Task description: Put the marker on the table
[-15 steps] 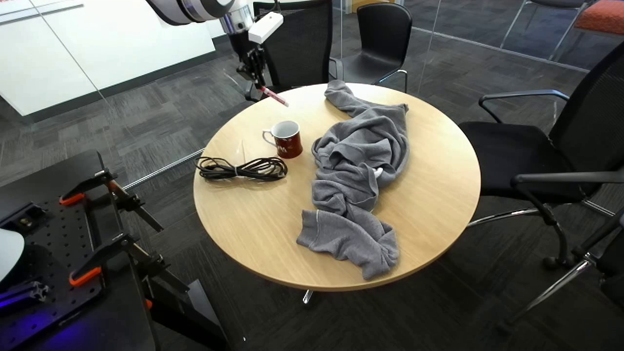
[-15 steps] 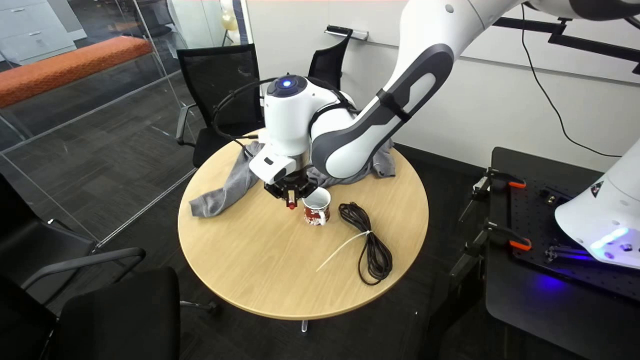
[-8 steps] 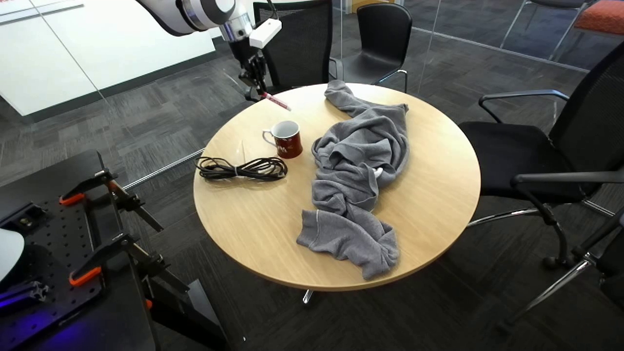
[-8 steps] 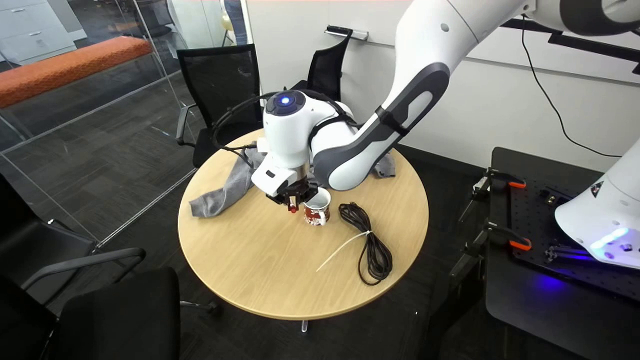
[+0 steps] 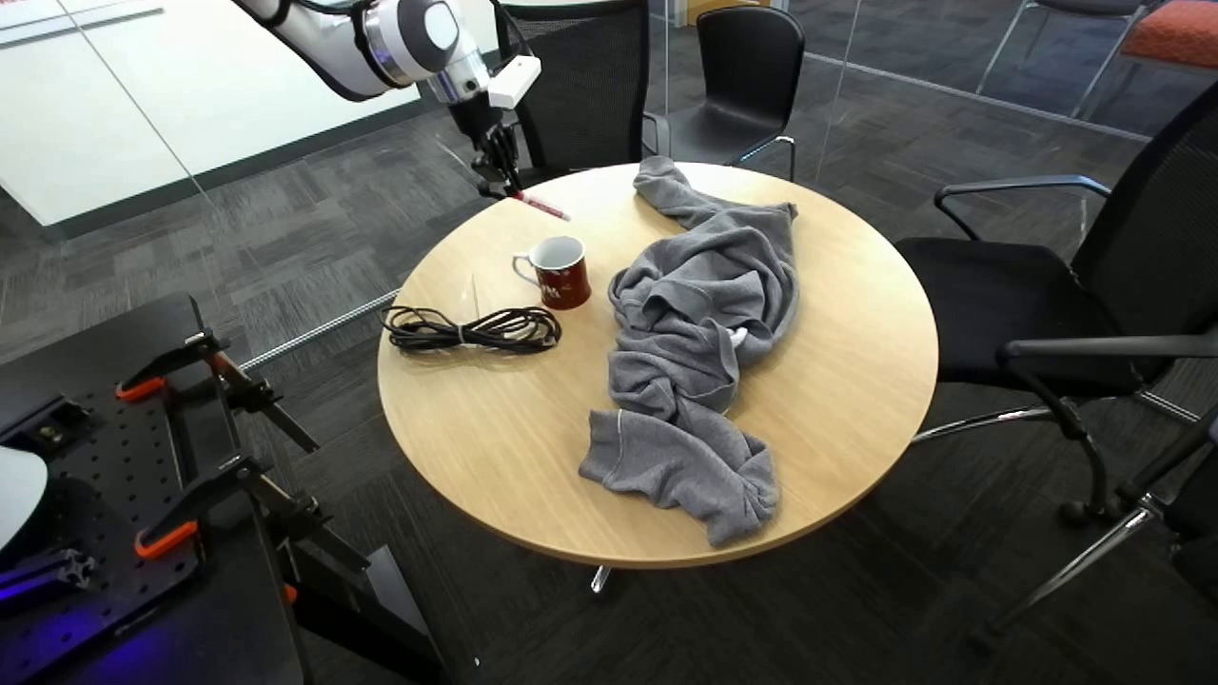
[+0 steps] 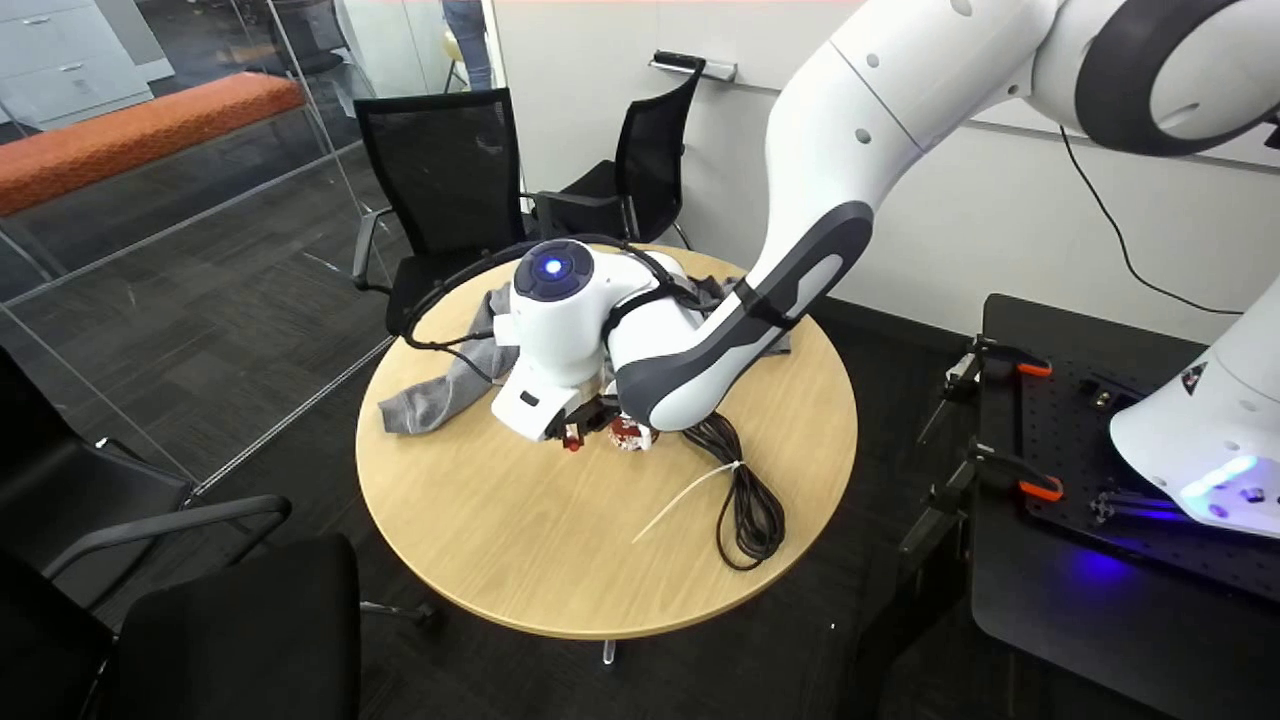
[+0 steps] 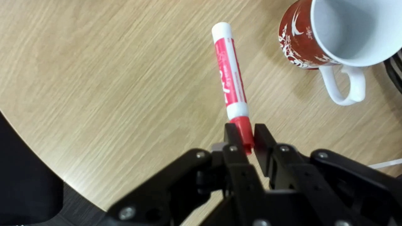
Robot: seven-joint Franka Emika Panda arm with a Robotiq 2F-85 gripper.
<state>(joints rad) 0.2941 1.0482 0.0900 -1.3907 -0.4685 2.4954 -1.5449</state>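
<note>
The marker (image 7: 230, 72) is white and pink-red with a red cap. My gripper (image 7: 245, 128) is shut on its red cap in the wrist view, with the body pointing away from the fingers. In an exterior view the marker (image 5: 544, 206) slopes slightly down from the gripper (image 5: 515, 193), close over the far part of the round light tan table (image 5: 504, 457). I cannot tell whether its white end touches the top. In an exterior view only the red end of the marker (image 6: 573, 442) shows under the arm. The table (image 7: 110, 94) fills most of the wrist view.
A red and white mug (image 5: 563, 283) stands close to the marker, also at upper right in the wrist view (image 7: 298, 37). A bundled black cable (image 5: 476, 330) with a white tie lies nearby. A grey garment (image 5: 704, 314) stretches across the table. Chairs (image 5: 742, 86) surround it.
The arm has come down, lowering the gripper and marker toward the tabletop. The marker lies flatter than before and stays in the fingers. The mug, cable and garment have not moved.
</note>
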